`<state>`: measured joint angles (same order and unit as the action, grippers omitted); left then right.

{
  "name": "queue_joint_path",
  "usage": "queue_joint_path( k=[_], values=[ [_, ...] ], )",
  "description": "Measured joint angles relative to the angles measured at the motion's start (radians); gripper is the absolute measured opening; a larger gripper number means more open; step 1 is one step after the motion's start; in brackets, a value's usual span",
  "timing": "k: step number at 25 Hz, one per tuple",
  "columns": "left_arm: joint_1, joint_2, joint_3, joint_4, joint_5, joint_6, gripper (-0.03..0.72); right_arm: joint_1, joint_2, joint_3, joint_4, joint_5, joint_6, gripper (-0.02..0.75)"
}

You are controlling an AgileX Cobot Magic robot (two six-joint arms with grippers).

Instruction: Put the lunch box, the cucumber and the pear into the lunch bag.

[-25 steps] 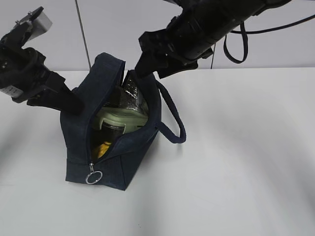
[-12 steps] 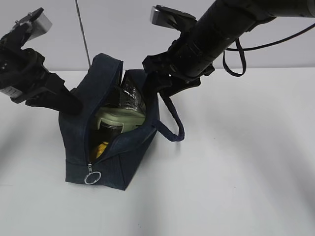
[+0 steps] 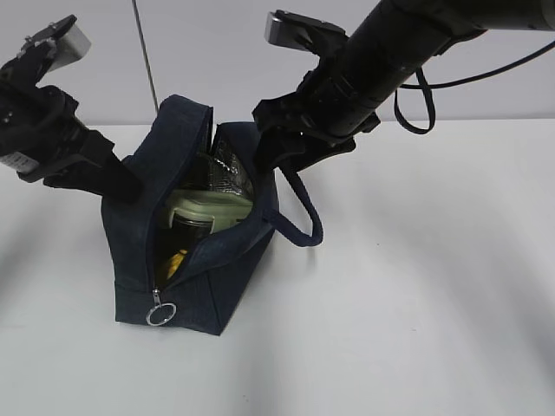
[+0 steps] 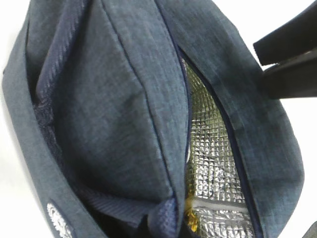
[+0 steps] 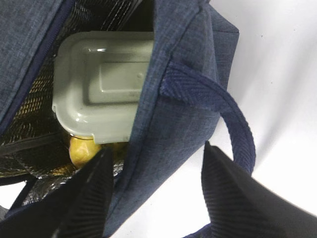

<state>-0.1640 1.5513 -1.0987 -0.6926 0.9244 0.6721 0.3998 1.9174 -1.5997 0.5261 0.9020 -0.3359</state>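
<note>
The navy lunch bag (image 3: 225, 260) stands open on the white table. Inside it lies the lunch box (image 3: 212, 208) with its pale green lid (image 5: 101, 89) up. The yellow pear (image 5: 83, 148) shows under the box's corner, and also low in the bag's opening (image 3: 178, 260). The cucumber is hidden. My left gripper (image 3: 126, 186) is shut on the bag's left wall and holds it up. My right gripper (image 5: 158, 193) is open. It straddles the bag's right wall (image 5: 173, 114), one finger (image 5: 84, 198) inside and the other finger (image 5: 242, 198) outside beside the loop handle (image 5: 223, 111).
The bag's silver lining (image 4: 213, 158) shows through the open zipper, and the metal ring pull (image 3: 161, 314) hangs at the bag's near lower corner. White table (image 3: 416, 286) stretches to the right and front of the bag. A thin dark pole (image 3: 143, 52) rises behind.
The right arm has moved down a little at the bag's right rim. The loop handle has shifted a little. The left gripper keeps its hold.
</note>
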Motion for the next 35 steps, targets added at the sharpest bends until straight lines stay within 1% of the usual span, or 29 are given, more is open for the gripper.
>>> queue_joint_path(
  k=[9, 11, 12, 14, 17, 18, 19, 22, 24, 29, 32, 35],
  values=[
    [0.000, 0.001, 0.000, 0.000, 0.000, 0.000, 0.011, 0.000, 0.042, 0.000, 0.030, -0.012, 0.000, 0.444],
    [0.000, 0.001, 0.000, 0.000, 0.000, 0.000, 0.011, 0.000, 0.049, 0.000, 0.042, -0.016, 0.000, 0.414],
    [0.000, 0.001, 0.000, 0.000, 0.000, 0.000, 0.011, 0.000, 0.054, 0.000, 0.050, -0.018, 0.000, 0.375],
    [0.000, 0.001, 0.000, 0.000, -0.001, 0.000, 0.011, 0.000, 0.067, 0.000, 0.066, -0.018, -0.002, 0.268],
    [0.000, 0.001, 0.000, 0.000, -0.003, -0.008, 0.011, 0.000, 0.079, 0.000, 0.069, -0.018, -0.002, 0.062],
    [0.000, 0.001, 0.000, 0.000, -0.003, -0.011, 0.011, 0.000, 0.079, 0.000, 0.069, -0.018, -0.002, 0.029],
    [0.000, 0.001, 0.000, 0.000, -0.003, -0.012, 0.011, 0.000, 0.081, 0.000, 0.069, -0.016, -0.002, 0.017],
    [0.000, 0.009, 0.000, -0.003, -0.001, -0.013, 0.011, 0.000, 0.081, 0.000, 0.067, 0.005, -0.004, 0.010],
    [0.000, 0.022, -0.001, -0.010, 0.000, -0.014, 0.011, 0.000, 0.077, 0.000, 0.043, 0.014, 0.002, 0.009],
    [0.000, 0.033, -0.002, -0.019, -0.001, -0.015, 0.011, 0.000, 0.022, 0.005, -0.049, 0.030, 0.046, 0.008],
    [0.000, 0.036, -0.012, -0.021, 0.001, -0.015, 0.011, 0.000, -0.024, 0.056, -0.072, 0.038, 0.053, 0.007],
    [-0.018, 0.052, -0.034, -0.024, 0.008, -0.015, 0.011, 0.000, -0.071, 0.144, -0.076, -0.005, 0.053, 0.006]
  ],
)
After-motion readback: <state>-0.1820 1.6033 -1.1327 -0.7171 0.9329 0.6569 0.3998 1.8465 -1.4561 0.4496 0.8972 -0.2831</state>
